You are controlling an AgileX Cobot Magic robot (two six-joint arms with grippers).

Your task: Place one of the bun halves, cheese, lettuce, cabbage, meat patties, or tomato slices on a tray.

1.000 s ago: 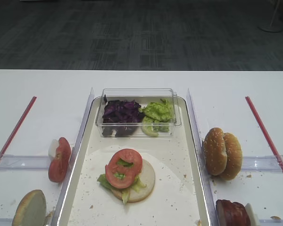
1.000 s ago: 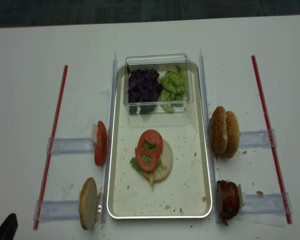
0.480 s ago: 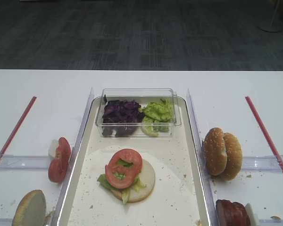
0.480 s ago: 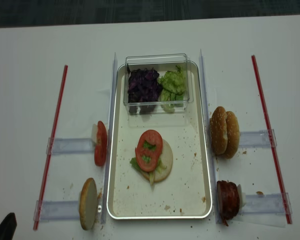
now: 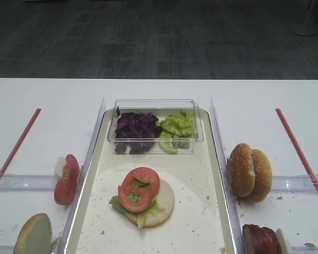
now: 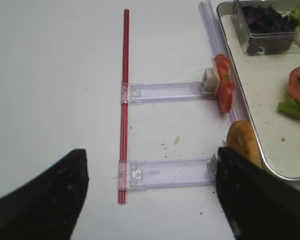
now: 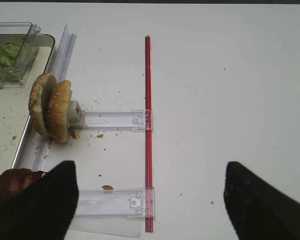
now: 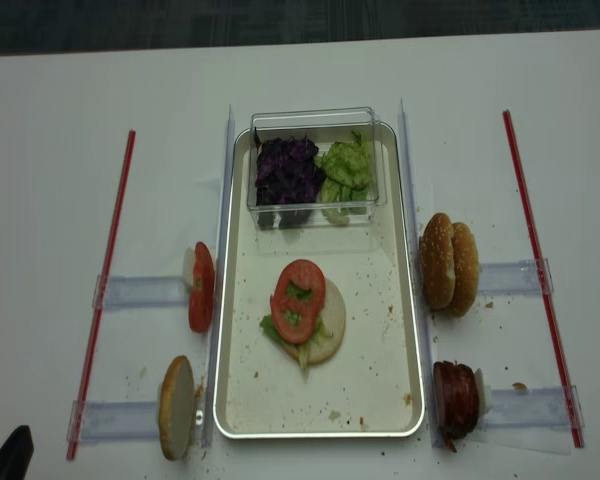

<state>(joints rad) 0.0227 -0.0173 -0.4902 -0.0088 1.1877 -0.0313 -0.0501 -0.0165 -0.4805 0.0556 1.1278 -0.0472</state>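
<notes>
Both claws, left (image 6: 150,200) and right (image 7: 150,200), gape wide, holding and touching nothing above the white table (image 6: 55,100).

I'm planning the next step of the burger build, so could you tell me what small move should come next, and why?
Probably move the right gripper, jaws open, toward the meat patties beside the tray. The bun half on the tray already carries lettuce and tomato slices but no patty, and the patties stand on the right.
</notes>
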